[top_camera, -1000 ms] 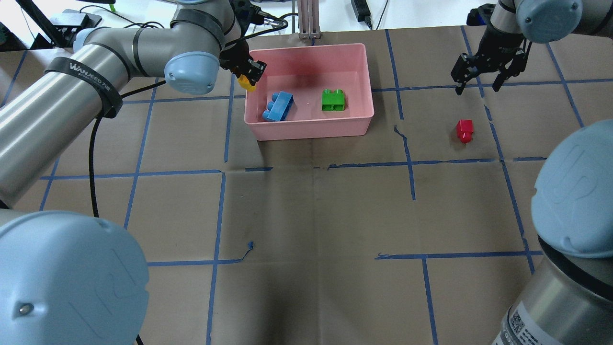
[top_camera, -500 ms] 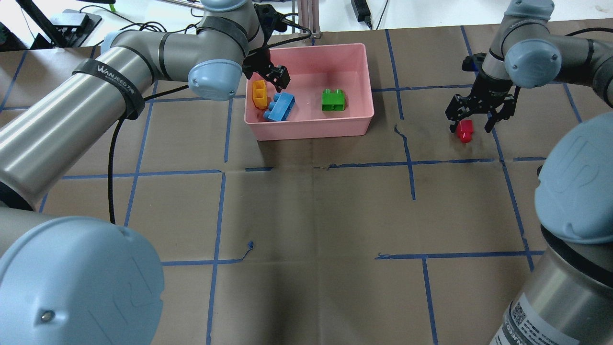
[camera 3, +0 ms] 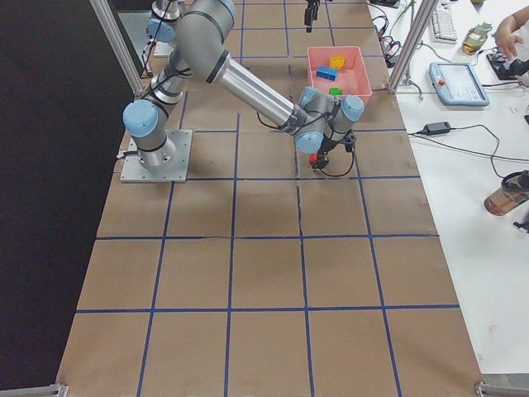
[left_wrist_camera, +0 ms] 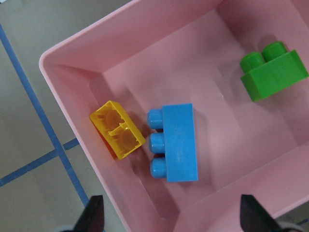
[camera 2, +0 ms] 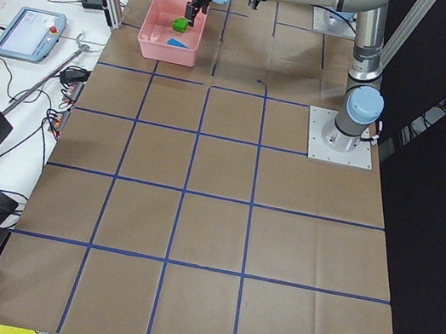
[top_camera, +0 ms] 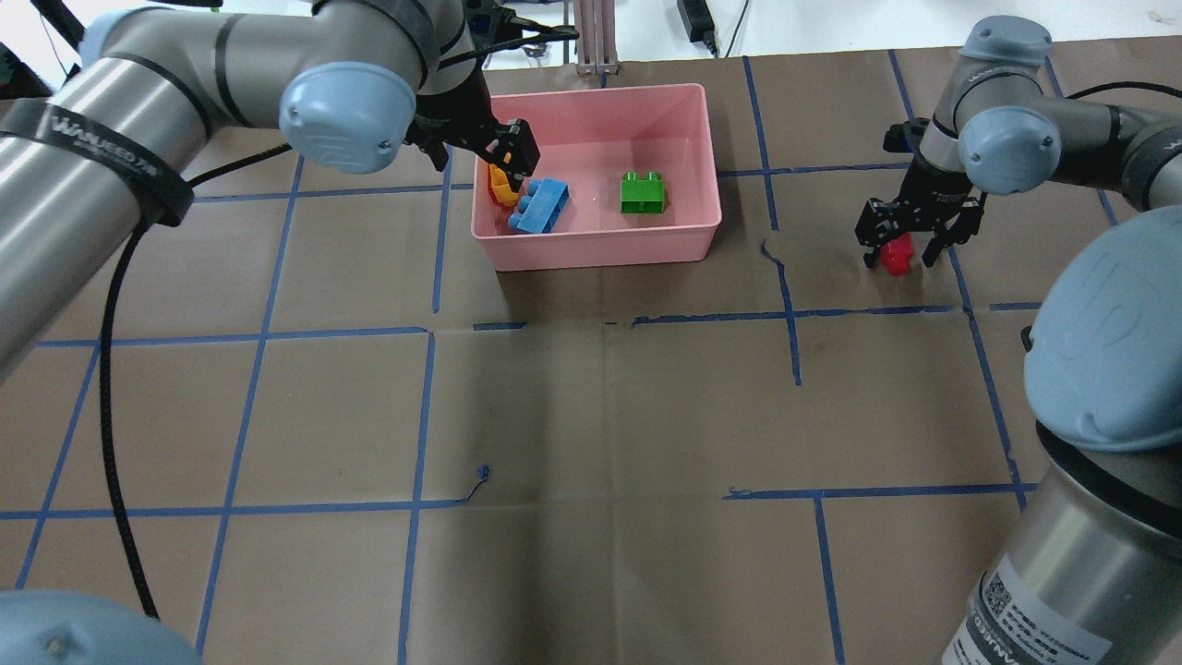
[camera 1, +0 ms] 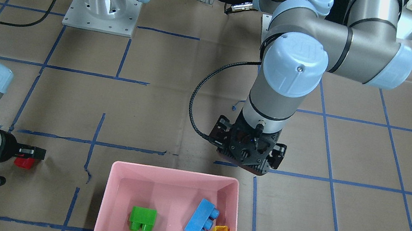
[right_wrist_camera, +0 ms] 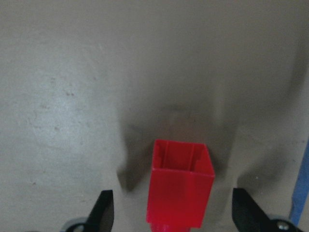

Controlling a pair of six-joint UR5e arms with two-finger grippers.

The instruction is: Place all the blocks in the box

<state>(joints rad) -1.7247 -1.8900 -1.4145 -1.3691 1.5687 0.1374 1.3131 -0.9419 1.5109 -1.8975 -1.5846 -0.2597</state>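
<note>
Brown table [top_camera: 600, 416], blue tape grid [top_camera: 423, 416]

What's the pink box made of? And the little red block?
The pink box looks like smooth moulded plastic: even colour, rounded rim, soft sheen. The red block seems hard plastic too: crisp edges, hollow ribbed end. Judged by look alone.

Red block [right_wrist_camera: 179, 186] and pink box [left_wrist_camera: 120, 38]: smooth, glossy plastic; table [top_camera: 609, 416] covered in matt brown paper (creased, blue-taped)
</note>
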